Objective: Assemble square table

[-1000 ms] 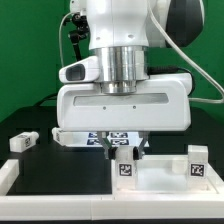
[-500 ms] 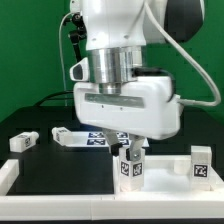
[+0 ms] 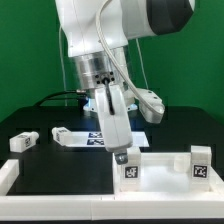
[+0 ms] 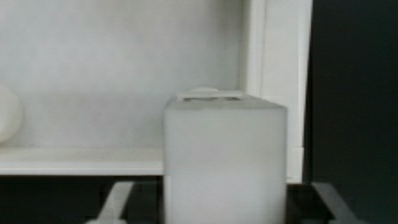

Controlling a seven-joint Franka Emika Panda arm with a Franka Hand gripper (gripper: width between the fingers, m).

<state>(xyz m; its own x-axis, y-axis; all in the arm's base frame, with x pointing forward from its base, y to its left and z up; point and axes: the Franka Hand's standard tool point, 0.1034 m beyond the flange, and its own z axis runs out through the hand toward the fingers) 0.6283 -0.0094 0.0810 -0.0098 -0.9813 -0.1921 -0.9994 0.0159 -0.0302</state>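
Arm (image 3: 100, 60) comes down from 12 o'clock in the exterior view, its wrist turned so the gripper (image 3: 122, 153) shows edge-on and points straight down. The fingers pinch the held leg (image 3: 127, 170) by its upper end. That leg stands upright on the table top (image 3: 165, 186), just toward 5 o'clock from the picture's middle, near the top's corner, with its tag facing the camera. In the wrist view the held leg (image 4: 228, 150) rises as a plain white block between two dark fingers (image 4: 317, 200), with the table top (image 4: 107, 90) and its raised rim behind it.

Counted, there is one table top and four legs. The second leg (image 3: 200, 162) stands upright at 4 o'clock on the table top, well apart from the held one. The third leg (image 3: 70, 136) and the fourth leg (image 3: 22, 142) lie on their sides on the black table (image 3: 55, 165) toward 9 o'clock. The marker board (image 3: 100, 141) lies flat behind the gripper
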